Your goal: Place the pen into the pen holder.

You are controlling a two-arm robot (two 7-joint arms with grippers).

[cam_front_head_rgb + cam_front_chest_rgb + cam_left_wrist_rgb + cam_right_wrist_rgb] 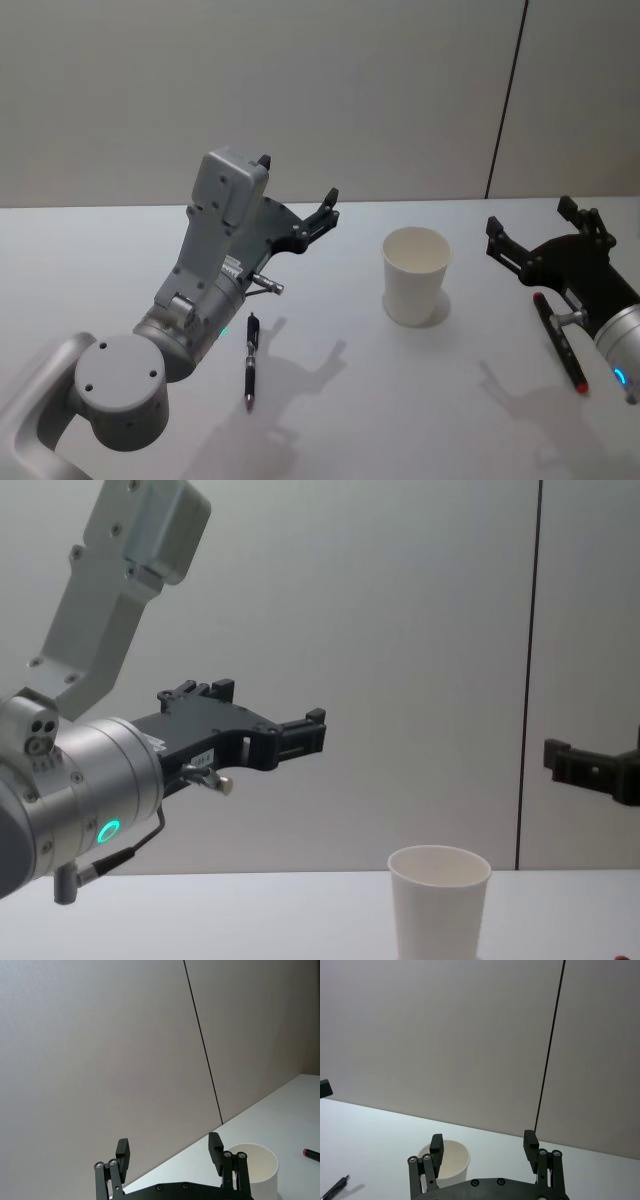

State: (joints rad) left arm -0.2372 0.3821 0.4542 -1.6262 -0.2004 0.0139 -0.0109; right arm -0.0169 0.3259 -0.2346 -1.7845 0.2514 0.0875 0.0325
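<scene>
Head view: the pen holder [416, 275], a plain white paper cup, stands upright on the pale worktop [100, 240], between the two arms. The left tool [295, 187] hangs above the worktop to the cup's left, fingers spread wide with nothing between them. Beside that arm lies a black pen [251, 360], flat on the worktop and well apart from the cup. The right tool [530, 218] hovers to the cup's right, also spread and empty. A red-ended pen [560, 342] lies on the worktop under the right arm (untouched by any finger).

Left wrist view: the left tool [169, 1152] shows its two fingers apart, the cup [255, 1170] just past one of them, and one red end of the other pen [311, 1154] at the edge.

Right wrist view: the right tool [483, 1145] is spread, the cup [452, 1162] beyond it, and the black pen [335, 1189] farther off.

Chest view: the left tool [315, 730] is raised well above the cup [438, 900], and the right tool [570, 760] comes in from the right edge, higher than the rim.
</scene>
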